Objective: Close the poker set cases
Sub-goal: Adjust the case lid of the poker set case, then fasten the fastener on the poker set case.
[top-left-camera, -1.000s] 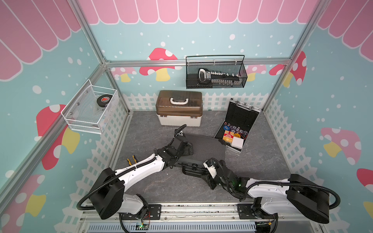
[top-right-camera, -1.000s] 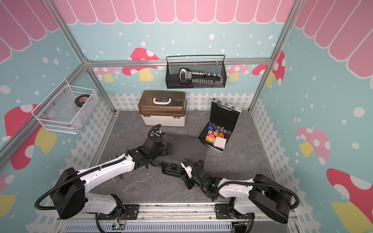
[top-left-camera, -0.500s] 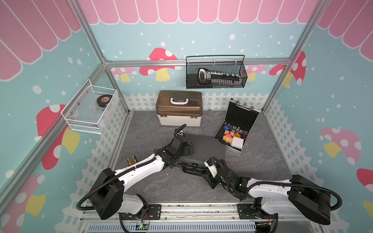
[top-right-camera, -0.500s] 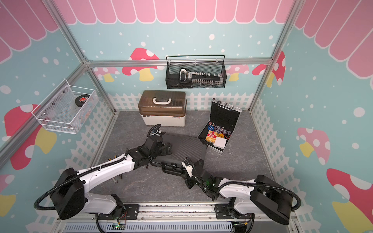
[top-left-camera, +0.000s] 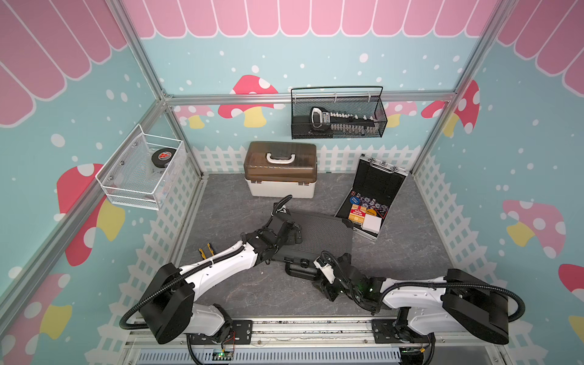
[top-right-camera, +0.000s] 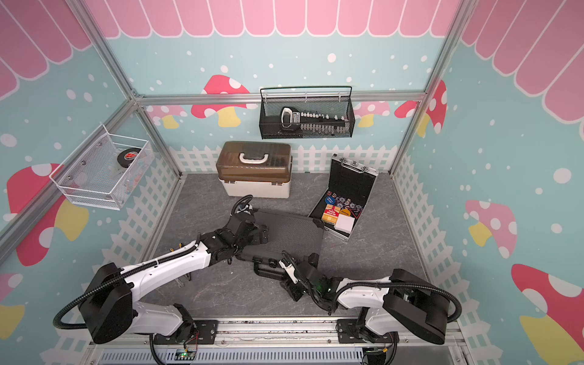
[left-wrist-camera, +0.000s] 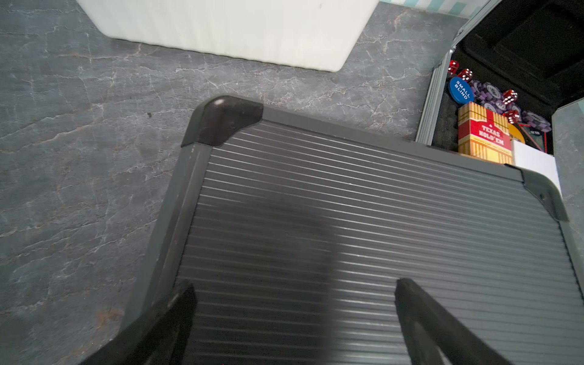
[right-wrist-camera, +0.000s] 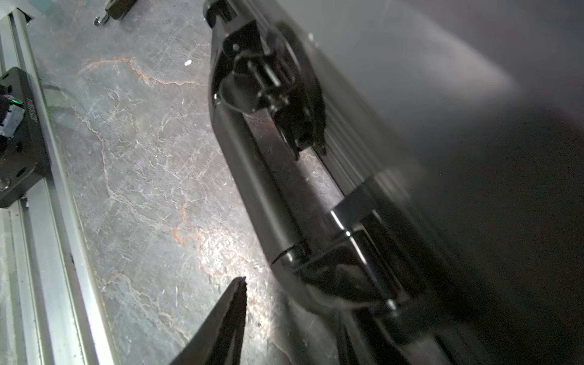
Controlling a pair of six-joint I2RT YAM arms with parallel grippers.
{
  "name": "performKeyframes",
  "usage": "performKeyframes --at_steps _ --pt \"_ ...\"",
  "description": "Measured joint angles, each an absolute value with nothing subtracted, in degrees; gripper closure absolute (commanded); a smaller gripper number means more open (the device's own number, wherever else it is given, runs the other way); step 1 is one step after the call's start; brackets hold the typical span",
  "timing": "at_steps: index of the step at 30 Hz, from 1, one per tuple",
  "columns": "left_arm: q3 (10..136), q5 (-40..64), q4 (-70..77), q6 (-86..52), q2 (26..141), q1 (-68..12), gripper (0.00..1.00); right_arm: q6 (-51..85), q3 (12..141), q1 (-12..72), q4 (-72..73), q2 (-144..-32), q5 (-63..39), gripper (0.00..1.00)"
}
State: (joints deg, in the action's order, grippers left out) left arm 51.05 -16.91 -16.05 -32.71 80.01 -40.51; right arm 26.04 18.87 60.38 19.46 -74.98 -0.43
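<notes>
Black case [top-left-camera: 322, 234], centre frame, lid down: my left gripper [left-wrist-camera: 294, 284] splayed empty above it, right gripper [top-left-camera: 322, 281] at its handle [top-left-camera: 300, 272], grip unreadable. Silver case [top-left-camera: 379, 183], open, lies upper right, on my right arm's side.

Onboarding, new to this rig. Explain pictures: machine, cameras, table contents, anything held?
Two white robot arms share a grey marbled tabletop. On it: a large black ribbed case, lid down; a smaller silver aluminium case, open, showing chips and cards; a cream box with brown translucent lid. Both top views come from one overhead stereo camera; the others from wrist cameras. The left end effector is open over the black case, holding nothing. The right end effector is beside that case's black handle; grip too blurred to judge.
</notes>
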Motion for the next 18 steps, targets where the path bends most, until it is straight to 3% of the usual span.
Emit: performKeyframes --at_steps 9,18 --pt "51.0 -16.9 -15.1 -32.8 81.9 -40.5 0.01 24.7 20.5 61.3 5.1 -63.8 1.3 0.50" --pt "48.3 -17.1 -9.2 -33.9 82.0 -40.5 0.01 17.3 31.8 61.6 -6.4 -55.9 5.1 0.42"
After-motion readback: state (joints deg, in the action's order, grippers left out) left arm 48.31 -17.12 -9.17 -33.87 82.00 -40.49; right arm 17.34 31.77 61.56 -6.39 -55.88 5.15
